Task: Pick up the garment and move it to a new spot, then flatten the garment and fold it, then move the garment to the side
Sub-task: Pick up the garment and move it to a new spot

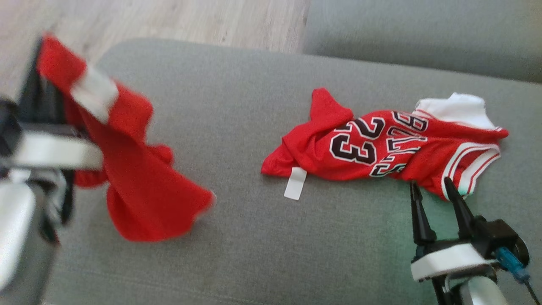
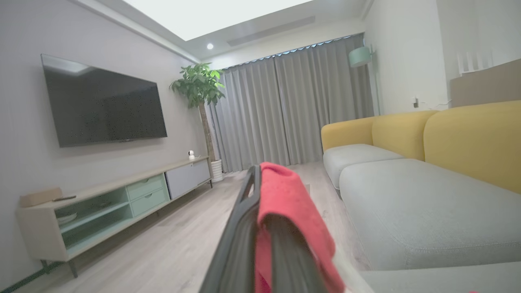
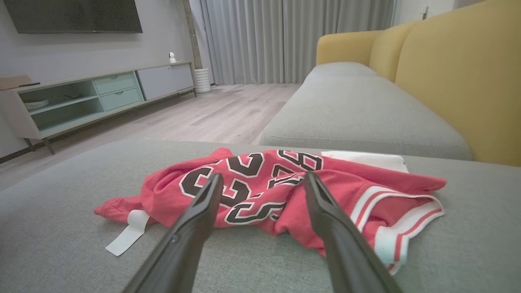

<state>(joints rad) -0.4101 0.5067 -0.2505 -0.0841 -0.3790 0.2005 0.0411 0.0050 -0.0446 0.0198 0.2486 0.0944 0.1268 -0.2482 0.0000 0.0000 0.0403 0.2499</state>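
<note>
A plain red garment (image 1: 139, 182) with a white band hangs in the air at the left of the head view, over the grey sofa seat (image 1: 237, 106). My left gripper (image 1: 42, 46) is shut on its upper edge, and the red cloth (image 2: 289, 195) drapes over the dark fingers (image 2: 244, 228) in the left wrist view. A second red piece, a jersey (image 1: 364, 144) with "23" on it, lies crumpled on the seat to the right. My right gripper (image 1: 430, 186) stands open just short of the jersey's (image 3: 260, 191) near edge, fingers apart, holding nothing.
A white tag (image 1: 295, 183) sticks out from the jersey's left end. The seat's far edge drops to a wooden floor (image 1: 169, 21). Yellow backrests (image 3: 460, 81) rise on the right. A TV stand (image 2: 101, 203) lines the left wall.
</note>
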